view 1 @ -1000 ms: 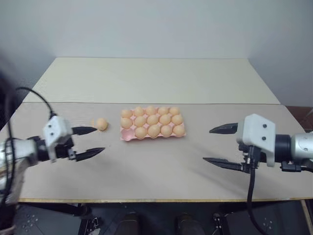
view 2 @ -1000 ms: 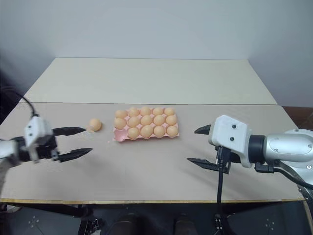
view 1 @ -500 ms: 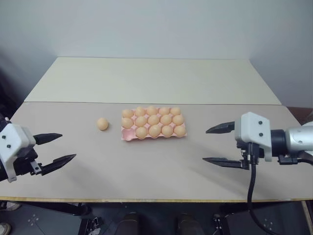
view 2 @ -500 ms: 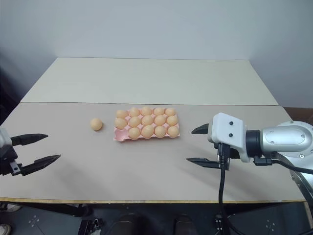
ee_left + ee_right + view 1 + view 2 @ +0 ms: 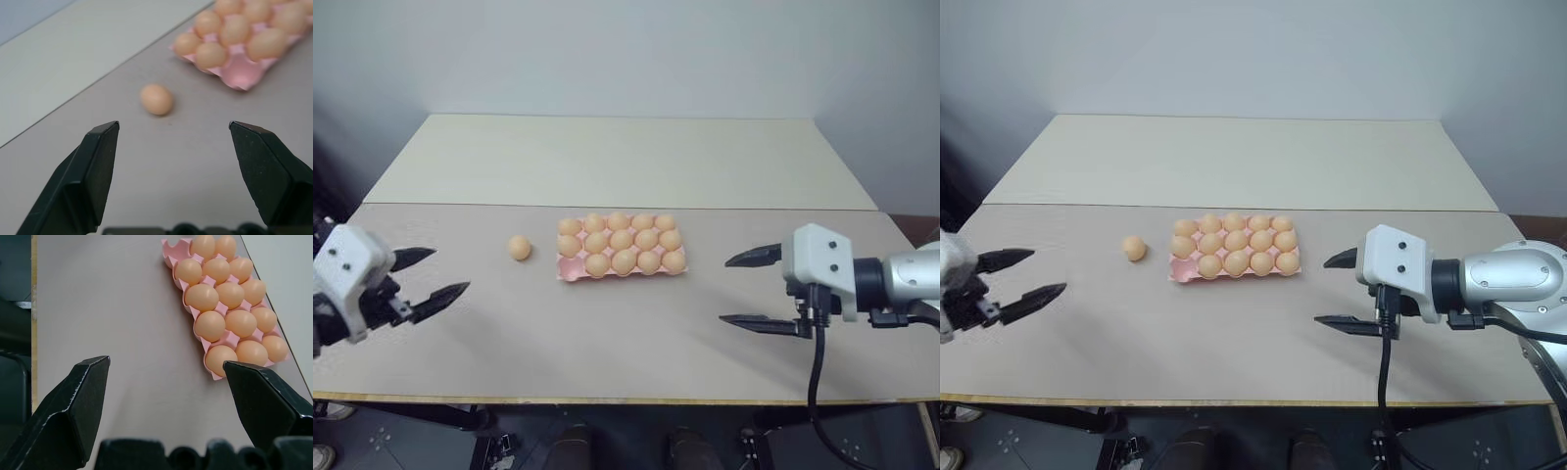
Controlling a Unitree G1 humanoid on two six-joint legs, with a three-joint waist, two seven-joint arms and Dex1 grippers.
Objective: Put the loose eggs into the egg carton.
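Since a second ago, left gripper (image 5: 435, 275) drawn back from the loose egg (image 5: 519, 248) toward the left edge of the desk (image 5: 607, 333), now well apart from it; egg itself, carton and right gripper (image 5: 751, 290) unmoved.

Nearest, a pale beige desk with a thin wooden front edge, dark floor showing below it. Farther on, a seam across the top where a second, lighter slab (image 5: 617, 162) butts against the first. Beyond that, a plain grey-white wall (image 5: 626, 49).

Left fingers (image 5: 95, 166) spread wide, holding nothing, touching nothing, hovering over the desk's left side and pointed toward the loose egg. Right fingers (image 5: 266, 399) spread wide too, empty, hanging above the desk to the right of the egg carton (image 5: 570, 273), clear of it.

Pink carton lying flat near the middle of the desk, packed with tan eggs except the near-left corner cup, which stands empty. One loose egg resting on the bare desk just left of the carton, apart from it.
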